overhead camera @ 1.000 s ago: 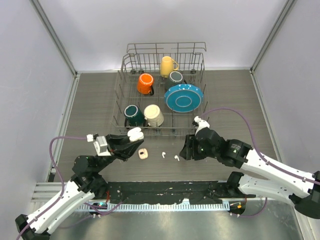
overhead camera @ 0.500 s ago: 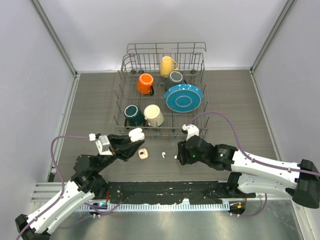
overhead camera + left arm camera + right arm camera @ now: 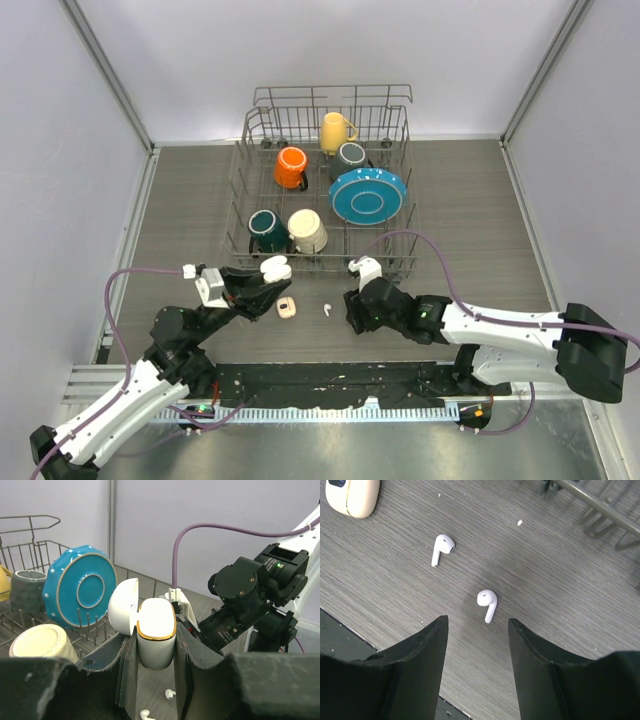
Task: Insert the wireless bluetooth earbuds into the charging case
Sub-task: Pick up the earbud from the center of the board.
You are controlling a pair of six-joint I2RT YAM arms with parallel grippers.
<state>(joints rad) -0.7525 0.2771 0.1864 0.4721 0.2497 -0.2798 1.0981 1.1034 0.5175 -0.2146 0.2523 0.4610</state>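
Observation:
My left gripper (image 3: 262, 288) (image 3: 156, 652) is shut on a white charging case (image 3: 273, 267) (image 3: 156, 635) with a gold rim, held upright above the table with its lid (image 3: 123, 608) flipped open. Two white earbuds (image 3: 441, 546) (image 3: 487, 601) lie on the table, also seen below the case (image 3: 170, 694) (image 3: 145, 713). From above only the left earbud (image 3: 326, 310) shows. My right gripper (image 3: 352, 308) (image 3: 477, 625) is open and low over the table; the nearer earbud lies just beyond its fingertips, in line with the gap.
A closed cream case (image 3: 287, 308) (image 3: 351, 495) lies left of the earbuds. Behind them stands a wire dish rack (image 3: 243, 190) with several mugs and a blue plate (image 3: 367, 195) (image 3: 80, 590). A black mat edge (image 3: 330, 380) runs along the near side.
My right arm has swung left and down until its open gripper reached the right earbud, hiding it from above. The left gripper with the case has barely moved.

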